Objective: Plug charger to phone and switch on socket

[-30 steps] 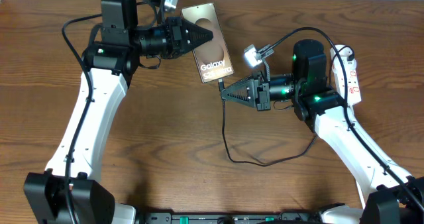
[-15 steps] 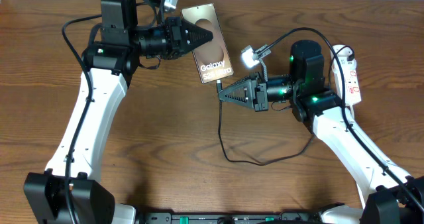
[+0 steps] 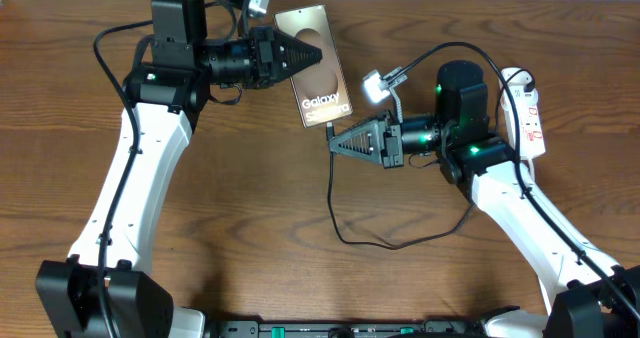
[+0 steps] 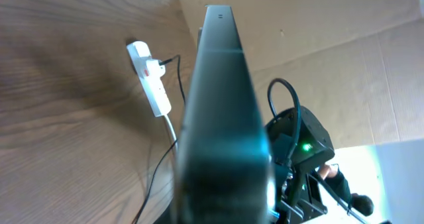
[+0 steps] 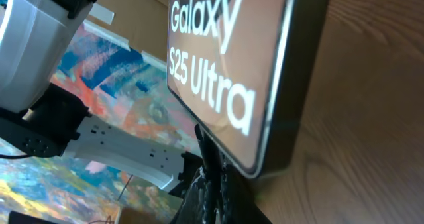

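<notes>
The phone (image 3: 318, 73), bronze-grey with white "Galaxy" lettering, is tilted up off the table at the back centre. My left gripper (image 3: 303, 54) is shut on its upper half. The left wrist view shows it edge-on (image 4: 222, 105). My right gripper (image 3: 334, 146) is shut on the charger (image 3: 333, 188) just below the phone's lower edge. In the right wrist view the fingers (image 5: 212, 187) pinch the black plug tip (image 5: 207, 148), which touches the phone (image 5: 225, 65) at its bottom edge. I cannot tell whether it is seated. The socket (image 3: 528, 113) lies at the far right.
The charger's cable loops over the table (image 3: 250, 228) in front of my right arm and runs back toward the socket. The socket also shows in the left wrist view (image 4: 149, 78) with its white cord. My right arm (image 4: 298, 144) stands behind the phone there.
My right gripper has moved a little to the left with the charger, closer under the phone's lower edge. The cable loop shifted with it. The left arm and phone have not moved.
</notes>
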### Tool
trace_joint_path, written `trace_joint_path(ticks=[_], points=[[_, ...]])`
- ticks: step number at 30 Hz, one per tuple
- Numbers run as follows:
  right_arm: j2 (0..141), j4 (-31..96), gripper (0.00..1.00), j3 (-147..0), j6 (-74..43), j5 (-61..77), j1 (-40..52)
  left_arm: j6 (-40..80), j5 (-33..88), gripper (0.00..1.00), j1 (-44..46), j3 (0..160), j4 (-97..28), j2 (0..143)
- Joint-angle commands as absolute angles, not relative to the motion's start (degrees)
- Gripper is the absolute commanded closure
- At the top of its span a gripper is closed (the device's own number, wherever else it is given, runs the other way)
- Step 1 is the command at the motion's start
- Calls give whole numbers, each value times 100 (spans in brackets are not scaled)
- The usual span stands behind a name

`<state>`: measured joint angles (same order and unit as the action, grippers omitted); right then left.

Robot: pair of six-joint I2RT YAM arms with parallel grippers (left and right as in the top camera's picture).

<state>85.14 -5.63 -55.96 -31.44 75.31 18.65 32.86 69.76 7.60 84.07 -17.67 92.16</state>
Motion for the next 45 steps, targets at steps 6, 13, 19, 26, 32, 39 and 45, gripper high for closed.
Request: trace_joint_path(ticks=[6,13,19,26,32,39,45], points=[[8552,-607,99,-5621,-3238,7358,1828,2993,7612,93,786,8497,-1767,9139],[8552,-716,99,-5621,-3277,7358,1831,2801,7815,93,786,8497,-1769,9139],[8552,-762,99,-5621,-3387,7345,1831,2777,7828,93,786,8497,-1769,9139],[8552,-969,99,-5621,-3533,7363,1831,2742,7828,93,786,8497,-1769,9139],[8552,-1011,99,-5621,-3330,7360,1831,2742,7828,93,786,8497,-1767,9139],[8552,-1009,99,-5621,-3009,7360,1833,2742,7826,93,786,8497,-1767,9139],[8552,-1059,99,-5621,-2980,7306,1831,2742,7828,92,786,8497,-1767,9139]])
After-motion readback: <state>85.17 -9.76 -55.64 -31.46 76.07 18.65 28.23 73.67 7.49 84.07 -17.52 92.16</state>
